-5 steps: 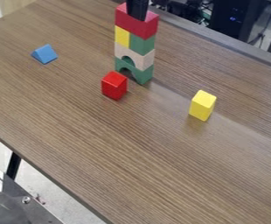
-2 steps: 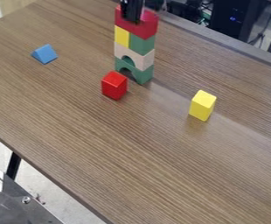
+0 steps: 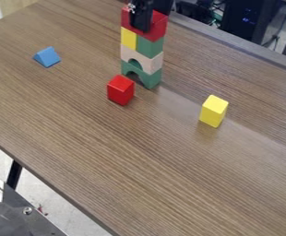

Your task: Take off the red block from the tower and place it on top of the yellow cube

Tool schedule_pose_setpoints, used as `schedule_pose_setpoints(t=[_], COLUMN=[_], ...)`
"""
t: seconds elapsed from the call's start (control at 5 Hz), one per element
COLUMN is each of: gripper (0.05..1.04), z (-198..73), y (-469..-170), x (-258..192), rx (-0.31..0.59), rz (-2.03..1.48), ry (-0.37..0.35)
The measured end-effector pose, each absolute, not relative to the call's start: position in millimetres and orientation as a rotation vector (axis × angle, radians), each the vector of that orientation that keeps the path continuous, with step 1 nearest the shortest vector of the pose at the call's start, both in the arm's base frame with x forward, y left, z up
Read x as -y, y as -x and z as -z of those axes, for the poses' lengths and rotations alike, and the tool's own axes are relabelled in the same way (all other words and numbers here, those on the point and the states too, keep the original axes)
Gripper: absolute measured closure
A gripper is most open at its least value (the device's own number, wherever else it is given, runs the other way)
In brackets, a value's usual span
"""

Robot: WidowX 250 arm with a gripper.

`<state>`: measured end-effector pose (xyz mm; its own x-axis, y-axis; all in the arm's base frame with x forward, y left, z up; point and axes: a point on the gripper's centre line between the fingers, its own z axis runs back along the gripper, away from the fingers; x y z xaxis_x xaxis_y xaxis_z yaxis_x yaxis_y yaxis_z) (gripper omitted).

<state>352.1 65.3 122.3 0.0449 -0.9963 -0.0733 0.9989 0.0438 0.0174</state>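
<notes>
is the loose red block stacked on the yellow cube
No, the loose red block stands on the table, apart from the yellow cube.

Wood-grain bench (image 3: 151, 161), dark metal leg (image 3: 14, 174) at eight o'clock; pale speckled floor (image 3: 44, 198) beside it. Black computer tower (image 3: 247, 20), blue light, cables (image 3: 273, 39), one o'clock.

"Where is there room to pass?"

"Low across the tabletop (image 3: 164, 175), between the tower (image 3: 149, 47) and the upright yellow block (image 3: 214, 111); the wide near stretch is open too."

"And in the way?"

"The tall tower, a small red block (image 3: 120, 90) just beside its base, and, well apart, a blue triangular prism (image 3: 47, 57)."
</notes>
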Motion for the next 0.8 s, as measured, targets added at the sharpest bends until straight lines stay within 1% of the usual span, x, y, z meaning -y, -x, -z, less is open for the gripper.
schedule_pose_setpoints(t=[0.2, 0.4, 0.6, 0.8], gripper=[0.516, 0.516, 0.516, 0.516], z=[-123, -136, -150, -162], y=[-352, -349, -346, -344], x=[-65, -61, -47, -15], rx=[-0.030, 0.002, 0.029, 0.068], rz=[1.524, 1.533, 1.542, 1.576], ry=[-0.084, -0.122, -0.163, -0.185])
